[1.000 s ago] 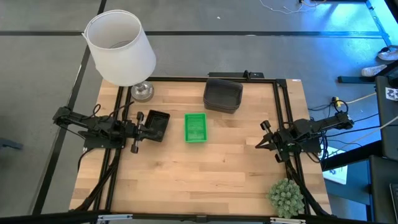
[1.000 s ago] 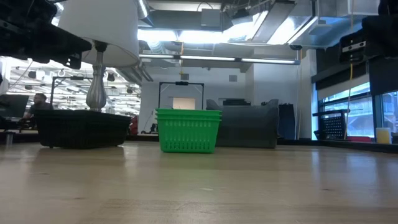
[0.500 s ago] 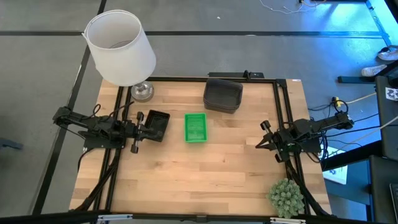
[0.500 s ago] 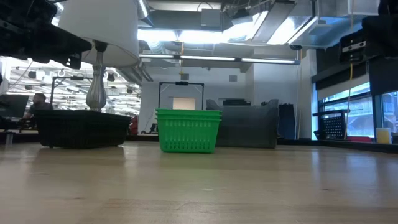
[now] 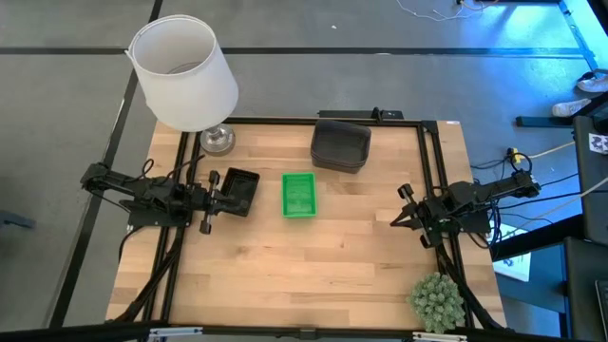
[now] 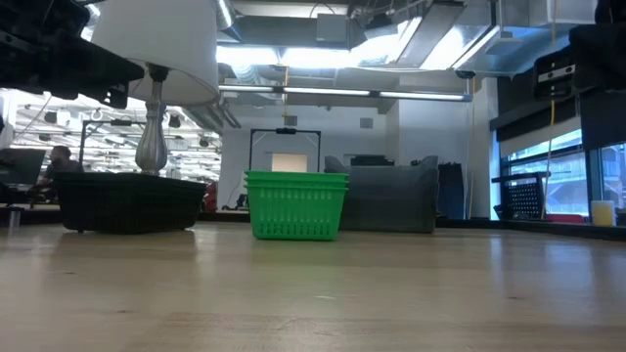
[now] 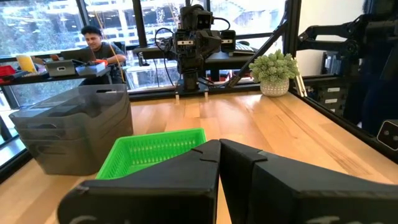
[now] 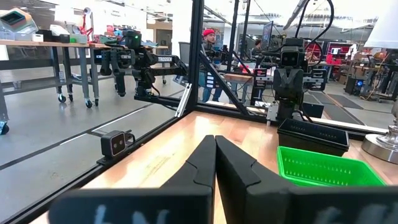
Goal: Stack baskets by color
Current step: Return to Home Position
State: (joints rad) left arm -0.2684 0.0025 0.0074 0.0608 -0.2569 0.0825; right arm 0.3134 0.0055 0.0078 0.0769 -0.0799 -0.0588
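The left gripper point(image 7: 219, 148), by the small black mesh plastic basket point(image 5: 241, 189) near the wooden table's point(image 5: 285, 266) left edge, and the right gripper point(image 8: 215, 142), at its right edge, were each pressed together and held nothing, while only the low view showed doubled rims on the bright green mesh baskets point(image 6: 294, 205) mid-table, with the smoky grey-brown baskets point(image 5: 340, 145) at the far edge.

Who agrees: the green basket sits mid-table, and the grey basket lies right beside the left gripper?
Not quite. The basket beside the left gripper is the black basket; the grey basket stands apart at the table's edge. The green basket does sit mid-table. The high view shows this.
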